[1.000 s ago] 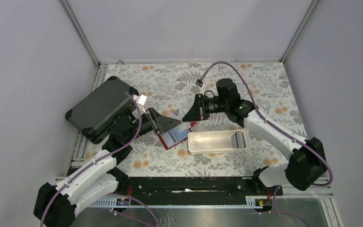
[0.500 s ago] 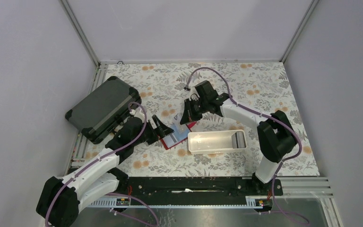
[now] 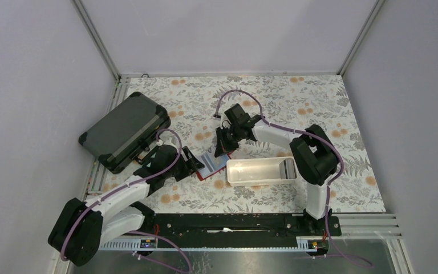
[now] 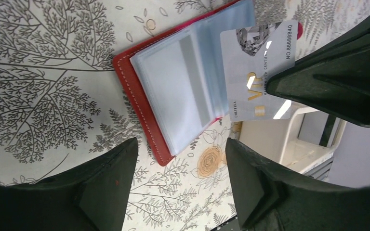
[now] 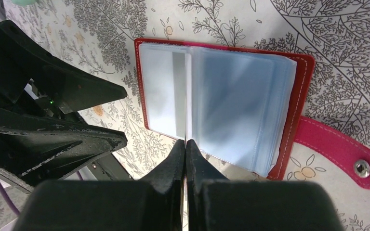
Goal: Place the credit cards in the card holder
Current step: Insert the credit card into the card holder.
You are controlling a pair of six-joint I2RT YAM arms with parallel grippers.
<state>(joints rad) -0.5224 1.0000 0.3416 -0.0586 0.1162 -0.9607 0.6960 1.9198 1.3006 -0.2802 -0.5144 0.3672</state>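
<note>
Above card holder (image 5: 241, 101), card (image 4: 257, 72) in right claw (image 5: 185, 147)

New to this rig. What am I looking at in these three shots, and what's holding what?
Two robot arms, left and right, are bolted at a table's near edge. One picture looks down from above; the other two come from cameras on the wrists. On the flowered table lie an open red card holder, a white tray and a dark grey case. The right end effector is shut on a pale card, by the holder's clear sleeves. The left end effector is open near the holder, holding nothing.
</note>
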